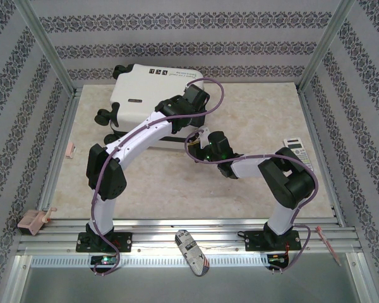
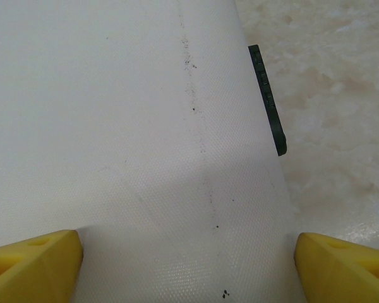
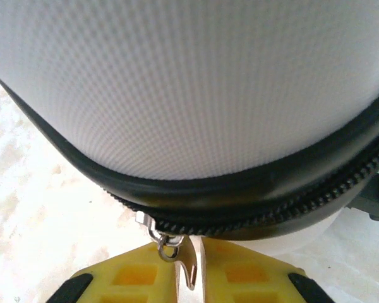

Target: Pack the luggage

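The luggage (image 1: 145, 95), a white hard-shell suitcase with black wheels, lies closed at the back left of the table. My left gripper (image 1: 191, 100) hovers over its top shell (image 2: 126, 126), open, with the yellow fingers (image 2: 31, 265) wide apart and nothing between them. At the suitcase's near right corner my right gripper (image 1: 203, 136) is up against the black zipper band (image 3: 240, 202). There my right gripper (image 3: 189, 281) is slightly open around the metal zipper pull (image 3: 188, 262), which hangs from the slider (image 3: 153, 226).
A white calculator (image 1: 298, 151) lies at the table's right edge. A small pink piece (image 1: 70, 149) sits at the left rim and a pink clip (image 1: 33, 219) at the front left. The metal frame posts (image 1: 47, 44) ring the marble tabletop (image 1: 259, 113).
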